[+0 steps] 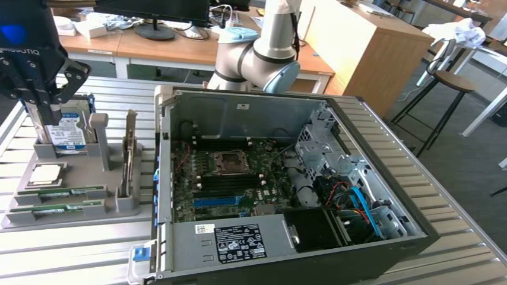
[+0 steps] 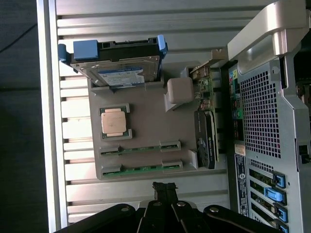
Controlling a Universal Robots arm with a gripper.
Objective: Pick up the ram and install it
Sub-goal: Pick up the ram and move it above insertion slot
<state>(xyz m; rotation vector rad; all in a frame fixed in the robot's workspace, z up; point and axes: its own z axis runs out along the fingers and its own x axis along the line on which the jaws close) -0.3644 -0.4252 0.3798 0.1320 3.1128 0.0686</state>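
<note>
The slatted metal table (image 1: 79,258) lies under the grey tray (image 1: 85,171) and carries everything here. Just beside the tray stands the open computer case (image 1: 237,116), lid off, with the motherboard bare inside. My arm (image 1: 265,56) rises behind that case. The tray itself holds the spare parts.

My claw (image 1: 49,113) hangs above the tray. In the exterior view it crosses in front of the tray's hard-drive end. Its fingers (image 2: 164,187) are pressed together with nothing between them, and they touch no part in the tray.

The hard drive (image 1: 67,138), silver with a blue label, stands on edge at one end of the tray. An expansion card (image 1: 129,155) stands upright along the tray's side nearest the case.

The ram is in the tray, at the end opposite the hard drive. One ram stick (image 1: 63,192) and the other ram stick (image 1: 57,208) stand on edge in their slots, side by side. Both are green and narrow.

The square silver processor (image 1: 46,174) sits in the tray between the hard drive and the ram.
</note>
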